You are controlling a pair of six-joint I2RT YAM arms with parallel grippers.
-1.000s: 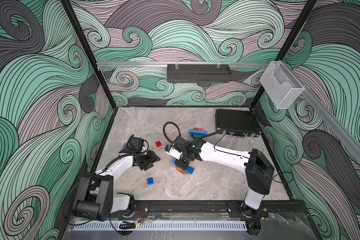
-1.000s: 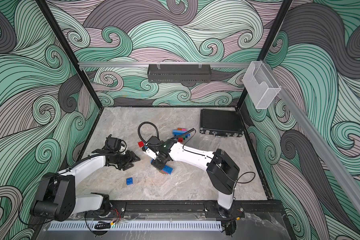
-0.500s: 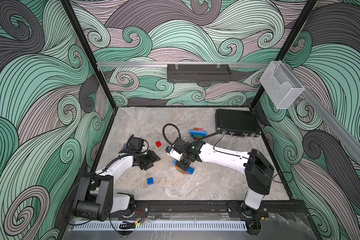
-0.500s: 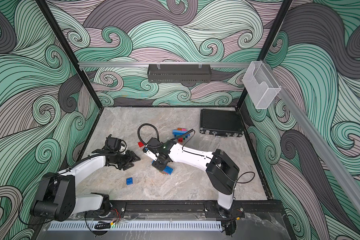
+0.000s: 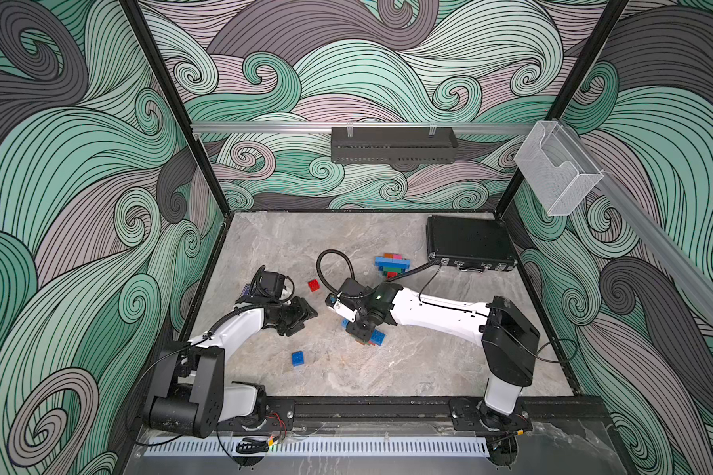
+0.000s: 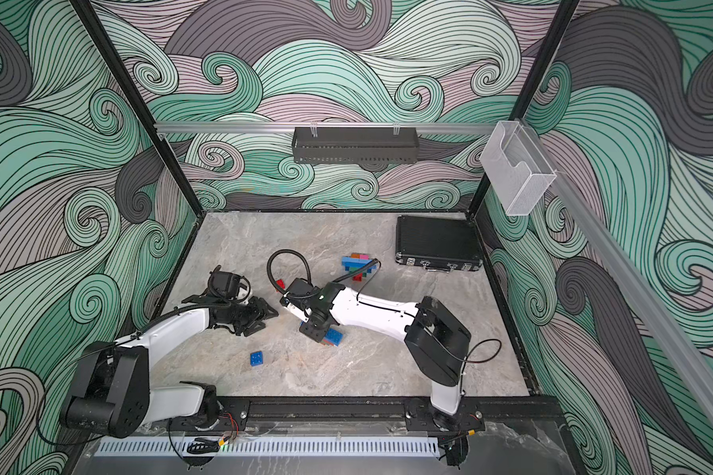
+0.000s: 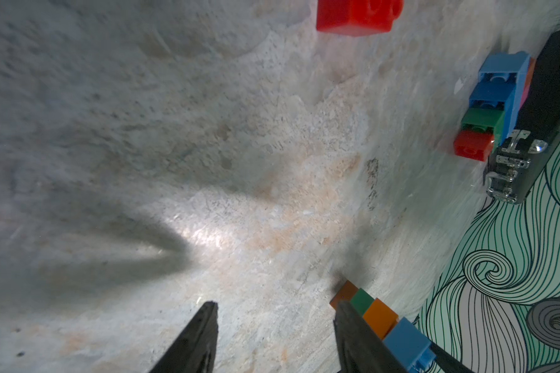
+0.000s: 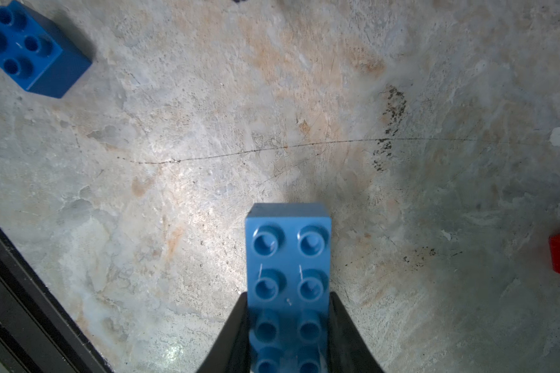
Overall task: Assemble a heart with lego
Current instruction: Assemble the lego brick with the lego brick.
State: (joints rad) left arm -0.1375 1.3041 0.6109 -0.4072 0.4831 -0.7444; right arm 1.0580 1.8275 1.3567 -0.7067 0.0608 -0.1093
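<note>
Clamping 1 light blue 8-stud brick: right end effector.

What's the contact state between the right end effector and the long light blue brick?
Touching. Right wrist view: the right end effector clamps the long light blue brick by both sides, no gap.

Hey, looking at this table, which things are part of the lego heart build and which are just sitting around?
Part of the job:
- light blue oblong brick, clamped in the right gripper
- stacked bricks beside the black case
- loose red square brick
- loose dark blue square brick

Just lying about:
- black case
- black wall tray
- white mesh holder
</note>
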